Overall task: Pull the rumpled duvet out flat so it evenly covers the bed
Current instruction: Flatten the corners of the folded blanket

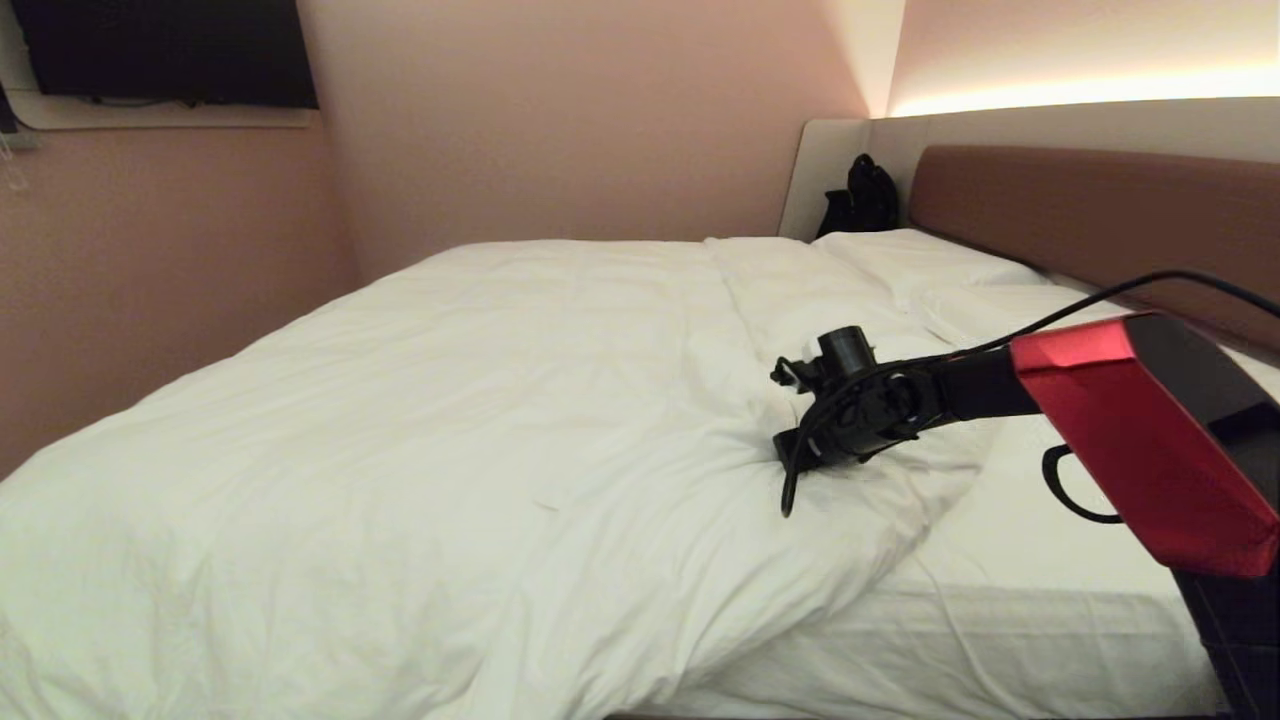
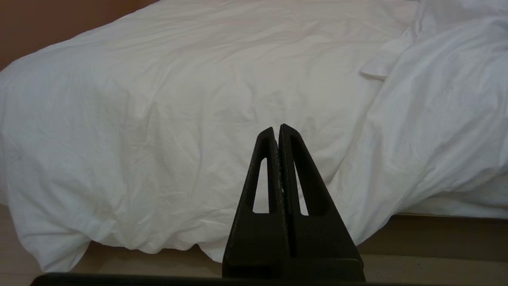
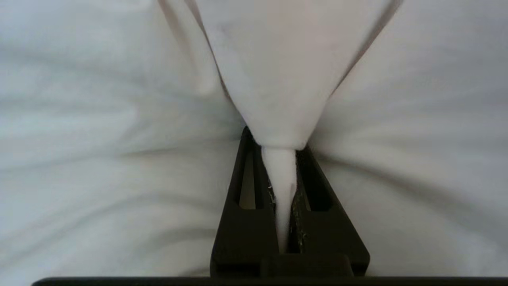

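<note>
Here the right gripper [image 3: 279,159] is clamped on a pinched fold of the duvet [image 1: 450,430], near the bed [image 1: 1000,620] headboard [image 1: 1100,215]; left gripper [image 2: 278,133] closed, empty.

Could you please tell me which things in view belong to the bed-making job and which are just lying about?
Part of the job:
- duvet, a fold pinched in the right gripper
- bed, sheet bare near the headboard

Just there:
- pillows
- black bag in the corner
- wall screen
- left gripper, shut, idle
</note>
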